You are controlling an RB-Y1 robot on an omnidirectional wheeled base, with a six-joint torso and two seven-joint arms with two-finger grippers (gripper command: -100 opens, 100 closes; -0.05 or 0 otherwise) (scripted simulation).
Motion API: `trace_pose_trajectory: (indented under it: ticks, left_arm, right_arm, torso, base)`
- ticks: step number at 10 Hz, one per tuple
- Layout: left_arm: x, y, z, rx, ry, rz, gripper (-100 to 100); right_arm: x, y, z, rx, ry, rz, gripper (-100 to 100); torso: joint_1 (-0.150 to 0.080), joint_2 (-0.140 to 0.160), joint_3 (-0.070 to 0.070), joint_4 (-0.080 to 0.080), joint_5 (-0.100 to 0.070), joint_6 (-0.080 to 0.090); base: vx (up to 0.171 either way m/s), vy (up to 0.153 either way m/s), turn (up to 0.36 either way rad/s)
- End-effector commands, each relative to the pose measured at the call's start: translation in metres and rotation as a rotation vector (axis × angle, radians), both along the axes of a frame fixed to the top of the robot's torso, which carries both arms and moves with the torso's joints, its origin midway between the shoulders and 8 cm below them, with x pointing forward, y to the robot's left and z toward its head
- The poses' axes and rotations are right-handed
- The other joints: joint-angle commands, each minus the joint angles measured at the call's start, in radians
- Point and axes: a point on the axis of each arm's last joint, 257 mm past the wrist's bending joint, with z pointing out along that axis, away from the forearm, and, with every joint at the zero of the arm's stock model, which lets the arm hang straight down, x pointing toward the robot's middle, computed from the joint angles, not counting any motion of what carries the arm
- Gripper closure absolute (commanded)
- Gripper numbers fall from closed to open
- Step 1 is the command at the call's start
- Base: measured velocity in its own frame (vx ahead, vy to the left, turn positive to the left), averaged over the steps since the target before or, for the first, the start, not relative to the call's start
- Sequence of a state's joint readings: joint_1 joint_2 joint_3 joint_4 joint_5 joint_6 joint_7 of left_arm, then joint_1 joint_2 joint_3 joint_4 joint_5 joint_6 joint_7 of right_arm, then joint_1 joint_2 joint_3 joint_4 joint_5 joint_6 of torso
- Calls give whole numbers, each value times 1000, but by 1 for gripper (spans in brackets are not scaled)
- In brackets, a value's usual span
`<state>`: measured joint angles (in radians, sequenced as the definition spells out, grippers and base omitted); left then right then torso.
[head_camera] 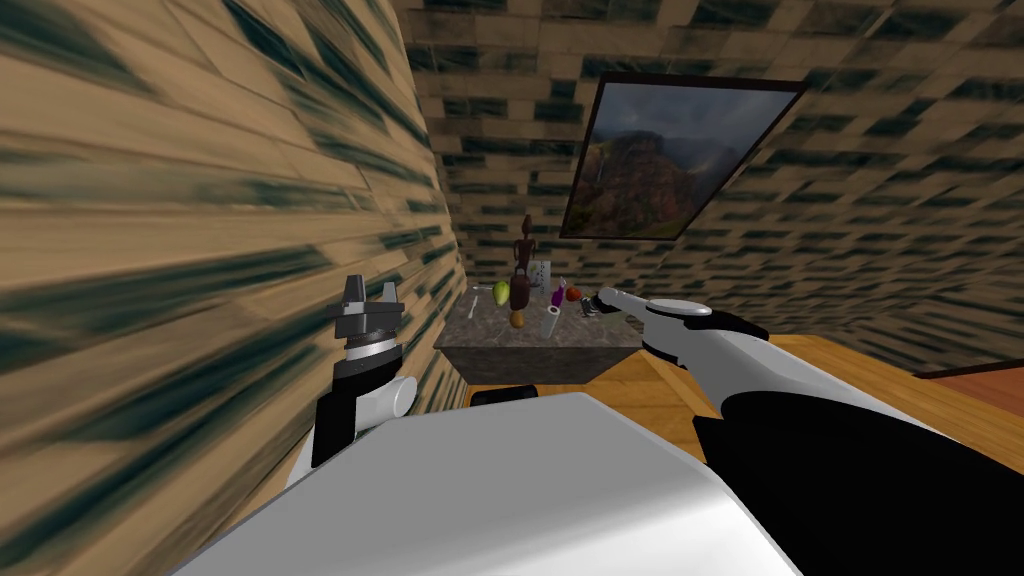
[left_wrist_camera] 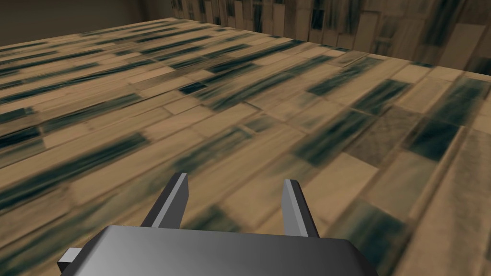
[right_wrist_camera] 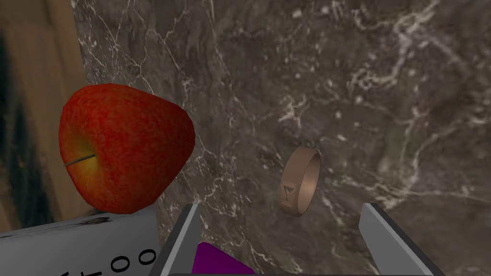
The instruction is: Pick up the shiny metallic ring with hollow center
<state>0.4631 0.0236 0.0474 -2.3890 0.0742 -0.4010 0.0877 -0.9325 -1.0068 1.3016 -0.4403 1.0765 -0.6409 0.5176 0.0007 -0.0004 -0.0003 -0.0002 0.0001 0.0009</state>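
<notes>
Room with plank-patterned brown walls and an orange wooden floor; against the far wall stands a low table with a dark, white-veined marble top. On the wall above hangs a framed landscape picture. The tabletop carries a tall dark brown figurine, a yellow-green fruit and a small white cylinder.

The right arm reaches forward, nearly straight, over the table's near right part, and the right gripper points down at the marble. Its two blades are spread wide and grip nothing.

The task's thing, a bronze-coloured metal ring with a hollow centre and an hourglass mark on its band, rests on the marble just beyond the fingertips, between the two blades and touching neither. It is seen partly edge-on.

A red apple with a yellow patch at its stalk lies apart from the ring, outside one blade. Next to it are a white box with black digits and a purple object, the latter mostly hidden.

The left arm is bent upward beside the side wall. The left gripper points up, blades parted and holding nothing.
</notes>
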Motion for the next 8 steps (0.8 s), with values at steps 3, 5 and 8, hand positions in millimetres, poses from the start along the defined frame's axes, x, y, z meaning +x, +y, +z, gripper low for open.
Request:
trace_pose_trajectory:
  ticks: [3, 5, 8]
  left_arm:
    - [0, 0, 0, 0, 0, 0, 0]
    - [0, 0, 0, 0, 0, 0, 0]
    - [0, 0, 0, 0, 0, 0, 0]
  right_arm:
    - [-5, 2, -17, -2, 3, -5, -100]
    - [-6, 3, -19, -2, 6, -3, -100]
    - [-6, 2, -20, -4, 6, -4, 100]
  torso:
    - [-1, 1, 1, 0, 0, 0]
    - [-4, -3, -2, -1, -1, 0]
    - [-1, 1, 1, 1, -1, -1]
  base:
    - [23, -8, 12]
    - [39, -20, 23]
    - [0, 0, 0]
